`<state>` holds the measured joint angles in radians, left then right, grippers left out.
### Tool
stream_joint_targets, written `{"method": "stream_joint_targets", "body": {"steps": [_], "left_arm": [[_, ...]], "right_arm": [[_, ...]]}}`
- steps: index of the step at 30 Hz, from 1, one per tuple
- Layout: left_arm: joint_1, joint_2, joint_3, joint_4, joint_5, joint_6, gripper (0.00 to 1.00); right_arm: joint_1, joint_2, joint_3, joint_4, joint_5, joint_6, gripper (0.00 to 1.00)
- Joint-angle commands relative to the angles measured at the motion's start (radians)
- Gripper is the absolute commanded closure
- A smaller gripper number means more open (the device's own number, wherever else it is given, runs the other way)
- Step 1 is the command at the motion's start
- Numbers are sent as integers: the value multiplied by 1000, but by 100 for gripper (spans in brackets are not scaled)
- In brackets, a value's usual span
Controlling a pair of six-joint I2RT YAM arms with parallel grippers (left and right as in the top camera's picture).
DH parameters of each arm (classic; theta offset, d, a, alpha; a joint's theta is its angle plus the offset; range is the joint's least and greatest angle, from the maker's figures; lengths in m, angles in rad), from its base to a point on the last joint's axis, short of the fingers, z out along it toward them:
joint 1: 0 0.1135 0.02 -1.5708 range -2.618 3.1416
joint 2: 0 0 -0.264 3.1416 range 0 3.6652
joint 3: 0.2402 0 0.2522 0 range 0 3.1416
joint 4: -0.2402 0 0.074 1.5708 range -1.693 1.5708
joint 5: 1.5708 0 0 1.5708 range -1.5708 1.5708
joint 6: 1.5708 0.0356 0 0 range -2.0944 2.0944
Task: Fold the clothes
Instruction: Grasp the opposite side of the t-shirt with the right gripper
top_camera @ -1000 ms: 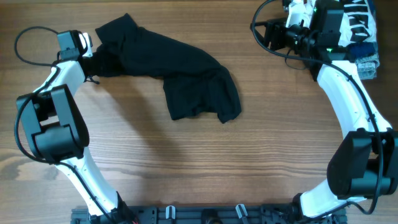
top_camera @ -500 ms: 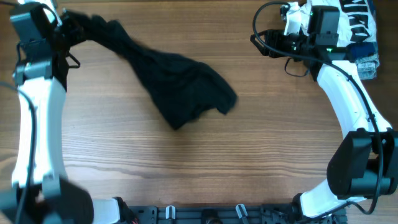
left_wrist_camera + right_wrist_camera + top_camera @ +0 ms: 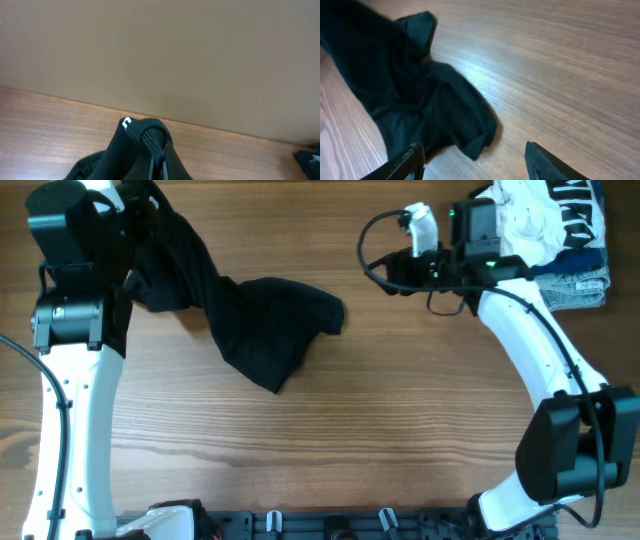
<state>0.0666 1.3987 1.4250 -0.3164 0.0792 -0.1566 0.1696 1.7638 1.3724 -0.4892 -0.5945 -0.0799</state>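
Left gripper (image 3: 140, 208), upper left: apparently clamped on black garment (image 3: 265, 320) (fingers hidden by cloth). Right gripper (image 3: 474, 150): fingers spread, empty, near clothes pile (image 3: 560, 230), upper right.

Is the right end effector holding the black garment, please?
No, the right end effector is open and apart from the black garment.
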Motion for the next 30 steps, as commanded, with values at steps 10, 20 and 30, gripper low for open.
{"method": "stream_joint_targets", "body": {"steps": [10, 20, 30], "left_arm": [[25, -19, 8, -37, -54, -13, 96], [25, -19, 8, -167, -43, -35, 96], [25, -19, 8, -187, -43, -35, 96]], "right_arm": [[270, 129, 21, -80, 228, -58, 34], [262, 326, 21, 80, 337, -28, 39], [262, 340, 21, 79, 272, 3, 50]]}}
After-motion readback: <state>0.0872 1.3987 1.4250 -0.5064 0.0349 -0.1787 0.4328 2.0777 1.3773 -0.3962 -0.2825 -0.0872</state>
